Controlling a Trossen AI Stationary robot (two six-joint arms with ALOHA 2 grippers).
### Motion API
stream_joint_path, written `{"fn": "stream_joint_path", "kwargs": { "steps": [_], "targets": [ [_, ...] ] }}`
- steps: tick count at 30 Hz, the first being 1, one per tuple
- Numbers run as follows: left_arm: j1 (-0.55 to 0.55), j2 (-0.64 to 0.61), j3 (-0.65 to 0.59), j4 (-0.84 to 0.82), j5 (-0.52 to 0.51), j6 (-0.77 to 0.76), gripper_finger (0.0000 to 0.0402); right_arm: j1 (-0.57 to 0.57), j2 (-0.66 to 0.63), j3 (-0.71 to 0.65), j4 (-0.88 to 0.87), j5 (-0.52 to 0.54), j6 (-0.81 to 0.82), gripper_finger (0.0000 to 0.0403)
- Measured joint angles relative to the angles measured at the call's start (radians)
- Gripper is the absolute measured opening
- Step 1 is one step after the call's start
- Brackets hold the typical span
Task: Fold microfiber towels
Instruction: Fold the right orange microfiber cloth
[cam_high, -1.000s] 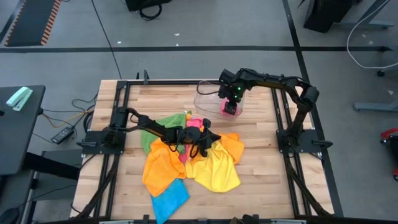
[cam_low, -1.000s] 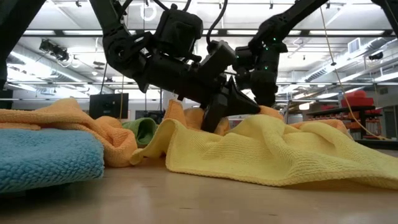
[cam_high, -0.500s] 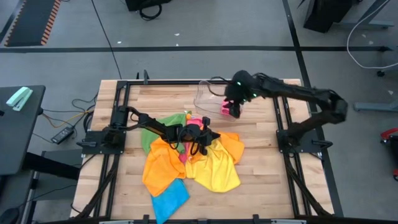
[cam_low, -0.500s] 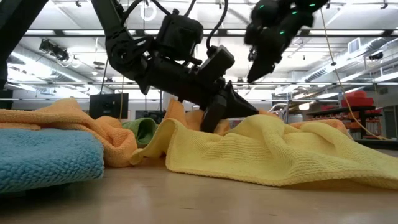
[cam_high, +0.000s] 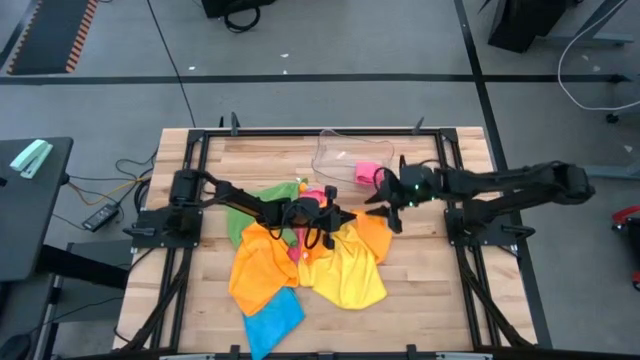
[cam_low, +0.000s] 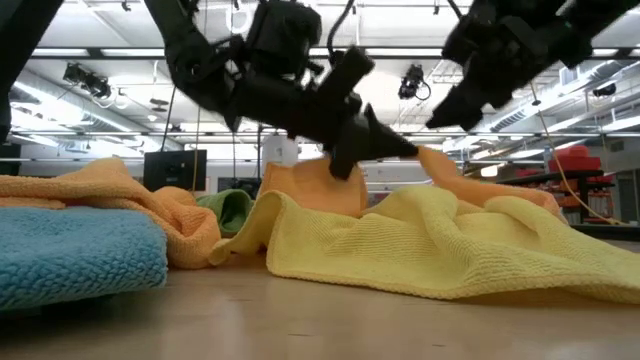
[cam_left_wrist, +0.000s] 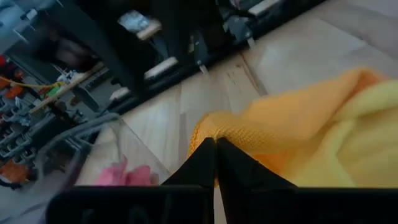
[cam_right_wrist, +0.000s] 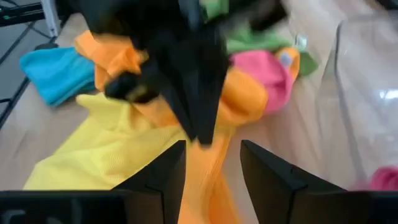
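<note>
A grey concrete floor (cam_high: 330, 95) is spreading around the pale wooden counter (cam_high: 420, 290), with dark tape lines (cam_high: 300, 77) running across it. A black side table (cam_high: 25, 200) is standing off to one side, cables (cam_high: 105, 190) trailing beside it. Across the room, ceiling strip lights (cam_low: 120, 75) are glowing over shelving (cam_low: 590, 165) and a dark monitor (cam_low: 173, 168)

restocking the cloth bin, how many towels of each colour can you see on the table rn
orange towels: 2
yellow towel: 1
blue towel: 1
green towel: 1
pink towels: 2, one in the pile, one in the clear tray
total: 7 towels visible
</note>
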Motion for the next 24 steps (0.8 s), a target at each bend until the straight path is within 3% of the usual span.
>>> {"fn": "stream_joint_path", "kwargs": {
  "steps": [6, 9, 18, 20, 24],
  "targets": [
    [-0.011, -0.117, 0.034, -0.167, 0.000, 0.011, 0.0009, 0.120, 0.008, -0.043, 0.035, 0.199, 0.111, 0.0161],
    [-0.018, -0.177, 0.049, -0.288, -0.014, 0.002, 0.0006, 0.163, 0.003, -0.014, 0.040, 0.247, 0.122, 0.0161],
    [-0.050, -0.408, 0.067, -0.731, -0.045, -0.271, 0.0022, 0.312, 0.007, 0.002, 0.024, 0.327, 0.257, 0.0161],
    [-0.067, -0.445, 0.069, -0.792, -0.007, -0.340, 0.0017, 0.341, 0.009, 0.002, 0.019, 0.339, 0.292, 0.0161],
    [-0.099, -0.497, 0.068, -0.905, 0.203, -0.405, 0.0008, 0.413, 0.021, 0.002, 0.015, 0.395, 0.356, 0.0161]
  ]
}}
